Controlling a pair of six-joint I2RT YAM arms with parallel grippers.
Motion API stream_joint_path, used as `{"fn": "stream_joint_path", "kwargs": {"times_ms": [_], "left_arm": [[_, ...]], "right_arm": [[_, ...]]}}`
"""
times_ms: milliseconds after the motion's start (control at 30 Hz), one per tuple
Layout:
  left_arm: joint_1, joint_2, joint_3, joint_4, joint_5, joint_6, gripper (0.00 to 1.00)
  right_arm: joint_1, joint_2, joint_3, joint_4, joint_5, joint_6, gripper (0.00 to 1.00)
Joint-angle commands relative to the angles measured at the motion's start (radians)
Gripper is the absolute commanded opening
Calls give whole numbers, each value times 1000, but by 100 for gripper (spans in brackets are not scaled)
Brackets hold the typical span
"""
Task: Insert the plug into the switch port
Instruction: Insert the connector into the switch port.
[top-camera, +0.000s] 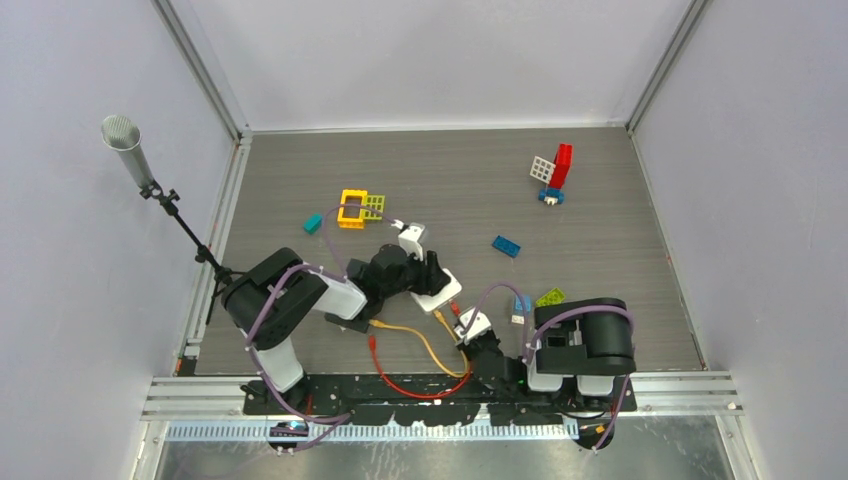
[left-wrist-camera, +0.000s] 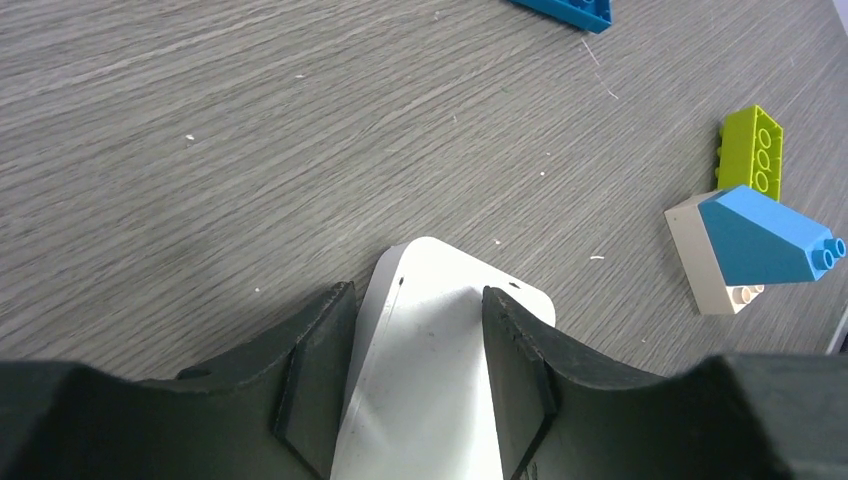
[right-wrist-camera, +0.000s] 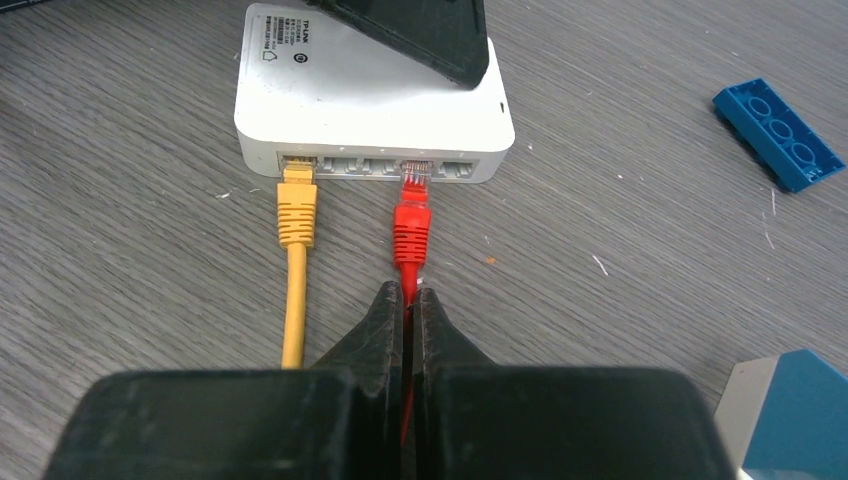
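Black fingers of the right gripper (right-wrist-camera: 409, 300) fill the bottom of the right wrist view, pressed together on the red cable (right-wrist-camera: 407, 420), which shows as a thin line in the slit between them. Just past the fingertips lies the red plug (right-wrist-camera: 412, 225): a ribbed red boot ending in a clear tip with fine wires visible inside. That tip points straight into the switch (right-wrist-camera: 370, 105) and reaches the mouth of a port one in from the right-hand end; more of the clear part shows than on the yellow plug (right-wrist-camera: 298, 205), which sits in the leftmost port with its boot close against the face. Whether the red plug is fully seated cannot be told. The switch is a flat white box with rounded corners, small grey print on its top and a row of ports along its near face; it lies on the grey wood-grain table (top-camera: 600, 200), near the front edge between the two arms. The left gripper (left-wrist-camera: 418, 330) has its fingers partly apart with the white top of the switch between them, both touching it; whether they squeeze its sides or only bear on it cannot be told. A lime brick (left-wrist-camera: 752, 150) lies to the right.
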Motion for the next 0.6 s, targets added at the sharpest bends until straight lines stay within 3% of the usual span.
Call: {"fn": "stream_joint_path", "kwargs": {"times_ms": [0, 567], "left_arm": [[-20, 59, -27, -184, 73, 21, 52], [-20, 16, -39, -205, 137, 71, 52]], "right_arm": [[10, 27, -34, 40, 24, 25, 0], [80, 31, -34, 64, 69, -6, 1]]}}
